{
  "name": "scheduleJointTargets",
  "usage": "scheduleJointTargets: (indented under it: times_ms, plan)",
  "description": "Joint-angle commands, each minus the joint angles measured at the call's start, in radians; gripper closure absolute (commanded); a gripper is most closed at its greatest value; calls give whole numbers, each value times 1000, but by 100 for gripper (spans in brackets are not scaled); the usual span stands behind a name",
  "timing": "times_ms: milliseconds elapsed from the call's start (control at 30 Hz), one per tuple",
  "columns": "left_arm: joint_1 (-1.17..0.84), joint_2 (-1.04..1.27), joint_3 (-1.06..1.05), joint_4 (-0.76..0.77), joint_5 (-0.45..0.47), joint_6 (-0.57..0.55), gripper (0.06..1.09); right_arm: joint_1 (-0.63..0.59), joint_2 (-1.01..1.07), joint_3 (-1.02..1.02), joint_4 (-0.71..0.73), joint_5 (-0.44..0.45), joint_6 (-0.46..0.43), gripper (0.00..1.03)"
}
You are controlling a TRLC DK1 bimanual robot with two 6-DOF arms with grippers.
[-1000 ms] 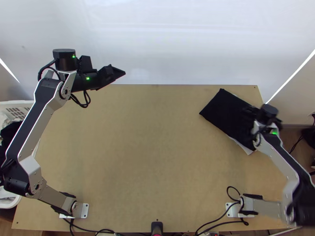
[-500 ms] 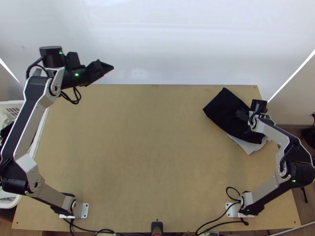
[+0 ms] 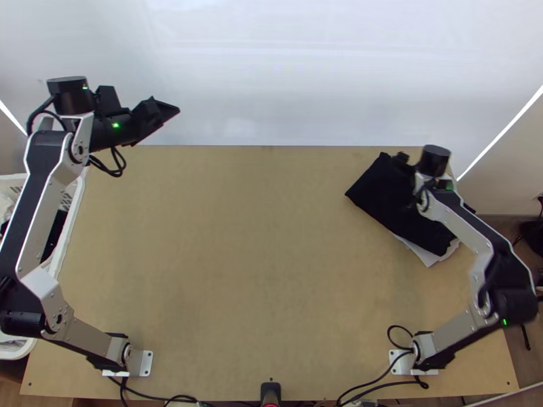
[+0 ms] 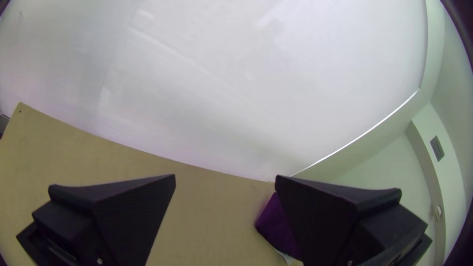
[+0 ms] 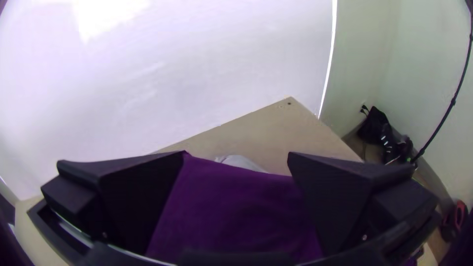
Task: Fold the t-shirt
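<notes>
1. Carrying the shirt, the bench [image 3: 258, 271] spreads between both arms.
2. Basket [image 3: 76, 203]: beside the bench's left edge, cloth inside.
3. Shirt [image 3: 380, 197]: black, folded into a compact slab, lying near the bench's far right corner.
4. Left gripper [image 3: 166, 107]: raised at far left, fingers apart.
5. Right gripper [image 3: 402, 160]: over the shirt, fingers apart.
6. White cloth [image 3: 424, 254]: peeking from under the shirt.

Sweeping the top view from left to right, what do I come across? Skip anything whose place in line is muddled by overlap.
White basket → left hand, beyond the table's far edge in the picture → small black object at the near edge → dark folded t-shirt.
</notes>
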Motion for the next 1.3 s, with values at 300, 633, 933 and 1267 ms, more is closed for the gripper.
scheduleJointTargets:
  times_ms: [300, 633, 933, 1267]
  plan:
    - [158, -64, 1, 15, -185, 169, 10, 21, 99, 264, -211, -25, -96, 4]
    - [236, -403, -254, 236, -346, 247, 10, 70, -515, 142, -150, -27, -176, 4]
    - [308, -1027, -869, 498, -474, 346, 10, 146, -1147, -418, 399, -181, -463, 4]
    - [451, -1403, -1208, 757, -475, 390, 10, 175, -1385, -635, 405, -183, -497, 4]
